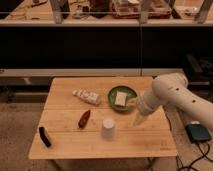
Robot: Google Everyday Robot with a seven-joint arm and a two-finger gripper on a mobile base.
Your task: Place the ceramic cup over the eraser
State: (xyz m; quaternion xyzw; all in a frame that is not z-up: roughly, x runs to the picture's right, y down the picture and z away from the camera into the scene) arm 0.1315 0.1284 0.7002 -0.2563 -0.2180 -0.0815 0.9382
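A white ceramic cup (pixel 108 128) stands upside down on the wooden table (pixel 65 107), near the front middle. A small black oblong block (pixel 45 136) lies at the front left corner. A white rectangular block (pixel 120 99) lies on a green plate (pixel 114 93) at the back right. I cannot tell which of the two blocks is the eraser. My gripper (pixel 137 118) hangs down from the white arm (pixel 172 95) over the table's right part, right of the cup and just in front of the plate, touching neither.
A white tube (pixel 86 96) lies left of the plate. A red-brown object (pixel 84 118) lies left of the cup. A dark device (pixel 199 133) with a cable sits on the floor at the right. Dark shelving (pixel 100 45) runs behind the table.
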